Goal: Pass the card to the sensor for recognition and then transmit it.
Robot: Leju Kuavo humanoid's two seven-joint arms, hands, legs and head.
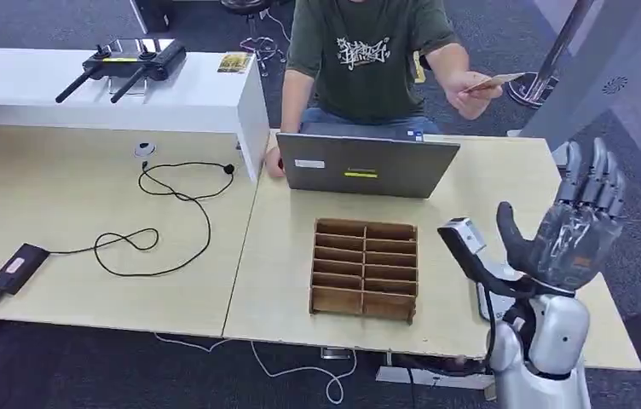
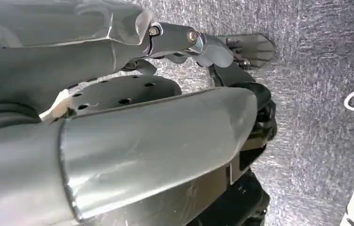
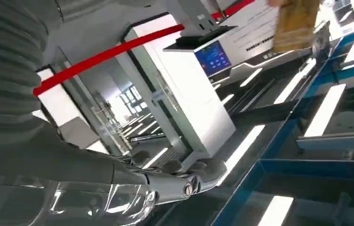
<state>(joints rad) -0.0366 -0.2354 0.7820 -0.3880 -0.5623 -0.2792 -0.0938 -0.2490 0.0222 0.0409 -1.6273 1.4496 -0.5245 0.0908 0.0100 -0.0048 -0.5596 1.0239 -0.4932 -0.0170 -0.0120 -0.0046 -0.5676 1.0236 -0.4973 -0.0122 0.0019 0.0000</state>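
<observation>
nearest us, our right robot hand (image 1: 580, 228) is raised over the desk (image 1: 283, 281) edge, fingers spread and holding nothing; our left robot hand (image 2: 118, 122) hangs above the floor, its state unclear; beyond the laptop (image 1: 366, 165), a person's hand (image 1: 469, 100) holds the card (image 1: 494, 83)

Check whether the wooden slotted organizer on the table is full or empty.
Empty. In the head view the wooden organizer shows bare compartments in both columns; the card is with the person behind the laptop.
</observation>
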